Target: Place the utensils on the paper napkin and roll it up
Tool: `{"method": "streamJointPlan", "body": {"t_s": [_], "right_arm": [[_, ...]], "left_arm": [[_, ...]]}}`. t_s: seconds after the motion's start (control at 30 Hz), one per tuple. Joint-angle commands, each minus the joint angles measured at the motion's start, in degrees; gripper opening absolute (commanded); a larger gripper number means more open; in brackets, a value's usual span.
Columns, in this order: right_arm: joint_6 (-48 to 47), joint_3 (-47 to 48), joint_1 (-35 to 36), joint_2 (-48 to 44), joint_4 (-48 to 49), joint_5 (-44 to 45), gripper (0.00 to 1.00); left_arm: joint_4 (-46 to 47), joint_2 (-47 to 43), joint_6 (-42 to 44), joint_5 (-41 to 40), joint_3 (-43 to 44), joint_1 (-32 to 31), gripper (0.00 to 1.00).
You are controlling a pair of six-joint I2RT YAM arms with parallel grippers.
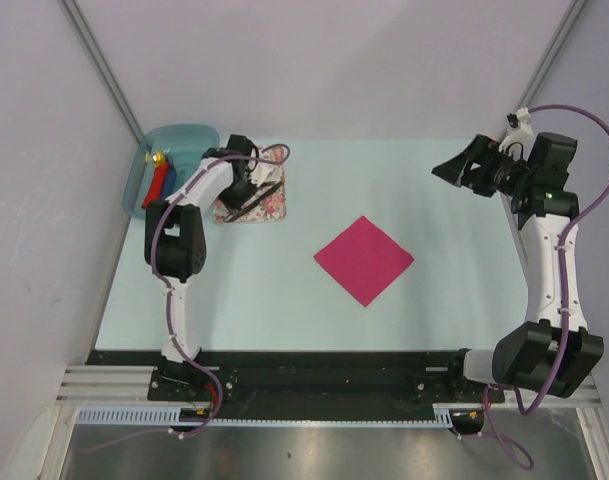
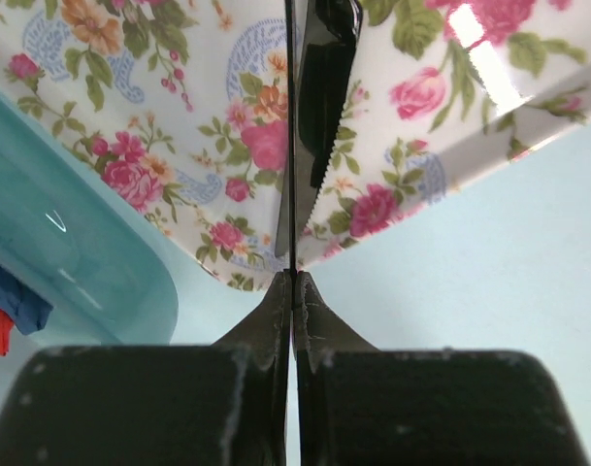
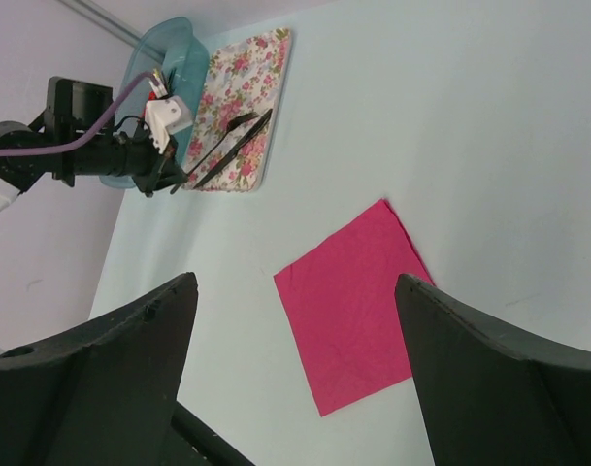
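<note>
The pink paper napkin (image 1: 364, 259) (image 3: 353, 311) lies flat as a diamond in the middle of the table, with nothing on it. The dark knife rests on the floral tray (image 1: 274, 208) at the back left. My left gripper (image 1: 244, 194) (image 2: 293, 277) sits at the tray's near corner, shut on the fork (image 2: 292, 146), which I see edge-on with the knife's serrated blade shape beside it. The knife (image 3: 239, 124) lies close alongside. My right gripper (image 1: 452, 172) (image 3: 295, 282) hangs open high over the back right, holding nothing.
A teal bin (image 1: 176, 150) (image 2: 72, 262) stands just left of the tray, holding red and blue rolls (image 1: 158, 182). The floral tray has a raised glossy rim (image 2: 489, 136). White walls close in the table on the left and behind.
</note>
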Motion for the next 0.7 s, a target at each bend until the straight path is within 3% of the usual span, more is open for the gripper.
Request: {"method": "streamJointPlan", "body": {"t_s": [0.0, 0.17, 0.27, 0.33, 0.43, 0.5, 0.67], "right_arm": [[1.87, -2.2, -0.1, -2.29, 3.43, -1.26, 0.87], [4.24, -3.53, 1.21, -1.42, 6.51, -0.64, 0.87], [6.25, -3.44, 3.14, -0.8, 8.0, 0.06, 0.87], [7.67, -3.79, 4.81, -0.89, 11.42, 0.67, 0.87], [11.71, -5.1, 8.85, -1.5, 17.39, 4.09, 0.86], [13.64, -5.11, 12.7, -1.85, 20.56, 8.22, 0.84], [16.54, -3.26, 20.89, -1.15, 22.42, 22.79, 0.75]], "left_arm": [[-1.11, -8.8, -4.84, 4.1, 1.25, 0.3, 0.0], [-0.75, -13.29, -13.7, 9.63, 3.53, 0.65, 0.0], [1.87, -17.85, -20.13, 18.67, 2.41, 1.0, 0.0], [8.88, -24.24, -24.16, 27.25, -2.15, 1.0, 0.0], [22.94, -33.47, -37.05, 32.91, -11.99, -0.4, 0.0], [30.84, -36.57, -41.48, 33.46, -17.62, -2.68, 0.0], [36.42, -40.19, -52.99, 32.93, -22.03, -9.62, 0.0]]}}
